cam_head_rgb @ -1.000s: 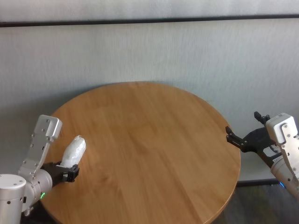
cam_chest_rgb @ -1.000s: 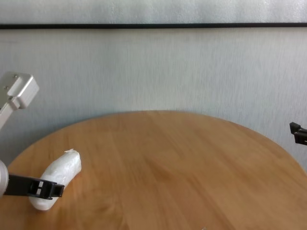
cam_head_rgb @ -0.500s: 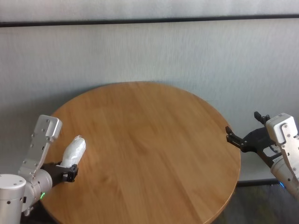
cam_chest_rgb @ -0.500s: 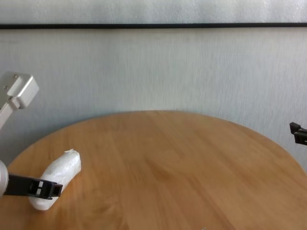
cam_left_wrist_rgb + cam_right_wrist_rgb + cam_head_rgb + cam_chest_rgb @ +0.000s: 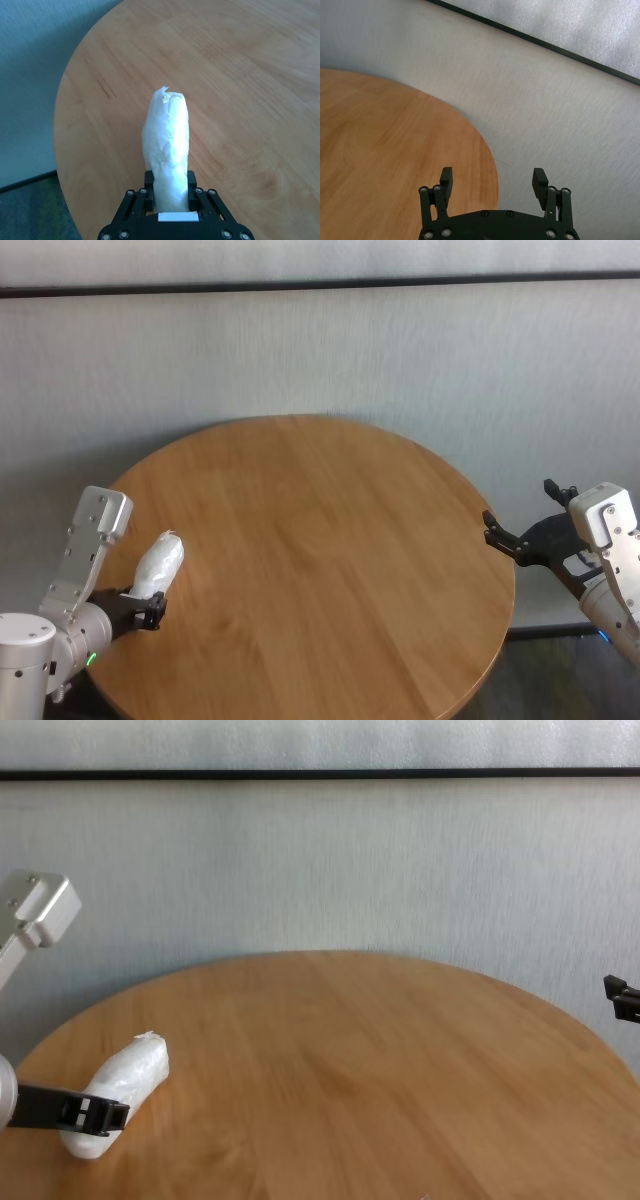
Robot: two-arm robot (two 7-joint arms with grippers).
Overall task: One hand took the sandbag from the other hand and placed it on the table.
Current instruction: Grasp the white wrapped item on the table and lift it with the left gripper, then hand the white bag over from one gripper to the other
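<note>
The white lumpy sandbag (image 5: 160,565) is gripped at its lower end by my left gripper (image 5: 148,610), the one with the green light on its wrist, over the left edge of the round wooden table (image 5: 320,540). The left wrist view shows the sandbag (image 5: 167,145) standing out between the closed fingers of the left gripper (image 5: 170,182), crimped end away from them. In the chest view the sandbag (image 5: 115,1095) sits low by the tabletop; I cannot tell if it touches. My right gripper (image 5: 518,508) is open and empty just past the table's right edge, and it also shows in the right wrist view (image 5: 492,176).
A grey wall with a dark horizontal stripe (image 5: 320,285) stands behind the table. The tabletop (image 5: 380,1070) carries nothing besides the sandbag. The right gripper's fingertips (image 5: 618,998) show at the chest view's right edge.
The left gripper with the sandbag has not moved. The right arm has not moved.
</note>
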